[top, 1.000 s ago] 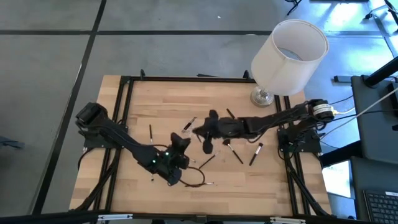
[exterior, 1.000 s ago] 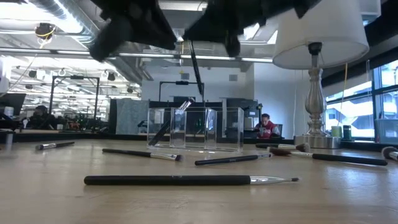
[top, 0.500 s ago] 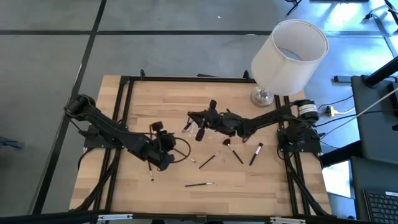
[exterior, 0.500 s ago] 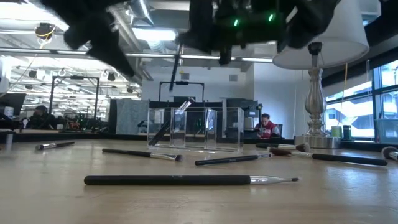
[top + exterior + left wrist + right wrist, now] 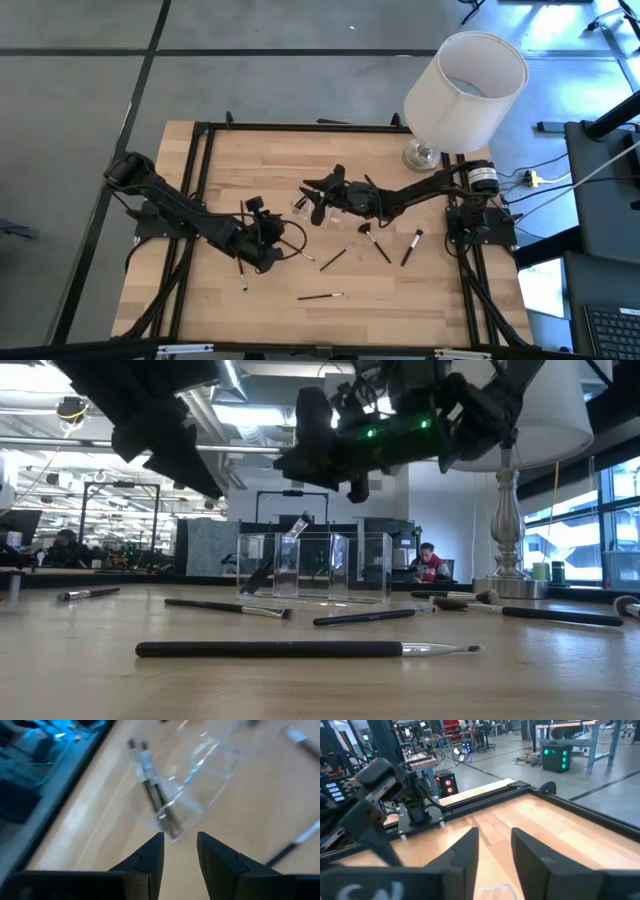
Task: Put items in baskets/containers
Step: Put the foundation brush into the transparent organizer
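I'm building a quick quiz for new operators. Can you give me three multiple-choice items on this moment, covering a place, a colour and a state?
1. Where does the lamp stand on the table?
A. in the middle
B. at a corner on the right arm's side
C. at a corner on the left arm's side

2. What colour is the lampshade?
A. white
B. red
C. black

3. How is the right pincer?
A. shut on a brush
B. shut on the tray
C. open and empty

Answers:
1. B: the high view shows the lamp's base at that corner.
2. A: the shade is white in both room views.
3. C: the right wrist view shows its fingers apart with nothing between them.
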